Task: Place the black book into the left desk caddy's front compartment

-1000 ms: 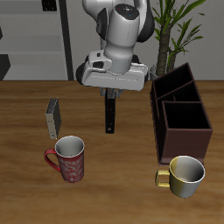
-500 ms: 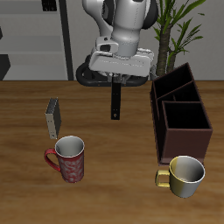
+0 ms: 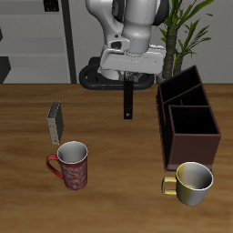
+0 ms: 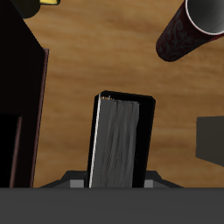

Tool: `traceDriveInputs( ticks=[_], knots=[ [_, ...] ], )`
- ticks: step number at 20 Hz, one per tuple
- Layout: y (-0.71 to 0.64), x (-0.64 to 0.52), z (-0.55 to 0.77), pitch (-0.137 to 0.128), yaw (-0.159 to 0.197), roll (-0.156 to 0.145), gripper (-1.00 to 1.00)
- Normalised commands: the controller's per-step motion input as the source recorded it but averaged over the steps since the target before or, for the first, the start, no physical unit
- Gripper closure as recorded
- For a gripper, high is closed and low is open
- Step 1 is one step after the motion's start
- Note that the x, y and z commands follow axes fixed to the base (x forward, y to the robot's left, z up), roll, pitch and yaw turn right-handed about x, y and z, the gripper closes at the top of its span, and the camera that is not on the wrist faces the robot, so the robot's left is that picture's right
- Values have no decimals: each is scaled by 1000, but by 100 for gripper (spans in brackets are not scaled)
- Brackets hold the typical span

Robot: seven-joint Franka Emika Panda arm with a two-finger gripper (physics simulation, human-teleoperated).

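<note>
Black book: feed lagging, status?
Gripper shut on black book, hanging upright, airborne. Caddy beside it, not reached. Nothing between them.

black book (image 3: 128,100) carried higher, nearer caddy (image 3: 187,118)

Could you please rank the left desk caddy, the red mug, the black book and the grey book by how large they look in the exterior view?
1. left desk caddy
2. red mug
3. black book and grey book look alike; the black book hangs lifted, nearer the camera, so unranked.

red mug (image 3: 71,165), yellow mug (image 3: 191,181), grey book (image 3: 55,122)
</note>
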Motion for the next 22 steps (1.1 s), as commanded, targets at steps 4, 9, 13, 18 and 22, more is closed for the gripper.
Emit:
traceDriveInputs(
  ticks=[4, 9, 13, 18, 22],
  knots=[
    [117, -43, 42, 4, -15, 0, 100],
    [289, -99, -73, 32, -12, 35, 100],
    [200, -99, -23, 4, -6, 43, 100],
    [300, -96, -4, 0, -8, 46, 100],
    [217, -2, -29, 11, 2, 30, 100]
  ],
)
